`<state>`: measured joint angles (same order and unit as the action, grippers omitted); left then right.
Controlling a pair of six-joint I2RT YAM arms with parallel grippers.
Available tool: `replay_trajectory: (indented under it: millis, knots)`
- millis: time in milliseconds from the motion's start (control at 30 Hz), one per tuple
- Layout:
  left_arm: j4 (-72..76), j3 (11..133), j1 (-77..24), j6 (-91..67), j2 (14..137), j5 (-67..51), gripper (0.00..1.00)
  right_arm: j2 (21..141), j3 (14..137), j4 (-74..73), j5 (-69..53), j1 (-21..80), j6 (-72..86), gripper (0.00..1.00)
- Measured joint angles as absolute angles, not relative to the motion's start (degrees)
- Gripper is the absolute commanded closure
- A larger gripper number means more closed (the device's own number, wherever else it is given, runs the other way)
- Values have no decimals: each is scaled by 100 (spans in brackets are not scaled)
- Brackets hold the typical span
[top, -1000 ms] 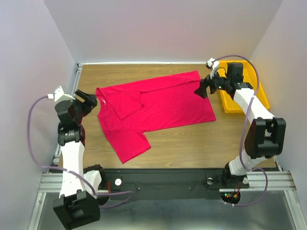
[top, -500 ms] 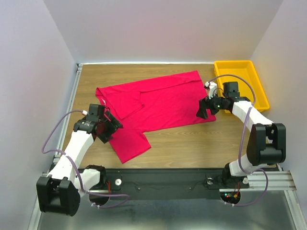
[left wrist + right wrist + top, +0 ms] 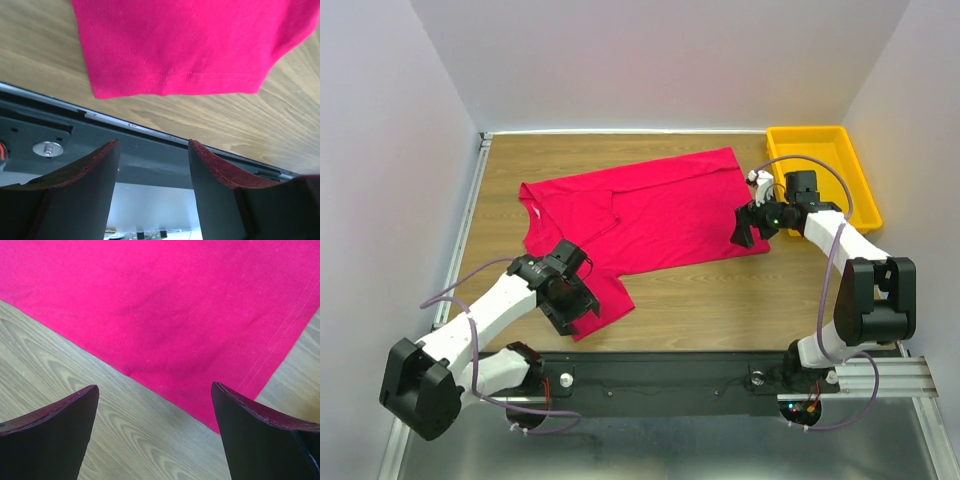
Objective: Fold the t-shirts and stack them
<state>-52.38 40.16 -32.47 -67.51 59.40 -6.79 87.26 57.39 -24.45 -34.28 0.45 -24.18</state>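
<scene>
Crimson-pink short-sleeved cloth t-shirt (image 3: 660, 215) lies spread across the middle of the wooden tabletop (image 3: 720, 300), one sleeve pointing toward the near edge. The left claw (image 3: 576, 308) hangs at that sleeve's hem, its jaws apart with nothing between them. The right claw (image 3: 744, 228) stands wide over the shirt's hem corner on the right, holding nothing, near the yellow plastic tray (image 3: 805, 130).
</scene>
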Motion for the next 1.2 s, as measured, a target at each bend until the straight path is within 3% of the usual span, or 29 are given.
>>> replay_trajectory:
  millis: [333, 1200]
  knots:
    - [-5225, 3769, -4062, -7673, 6267, -471, 38, 8726, 5739, -2445, -3356, -110, -2418, 0]
    - [-4641, 2827, -4027, -8941, 5474, 36, 44, 8744, 5739, -2447, -3356, -364, -2414, 0]
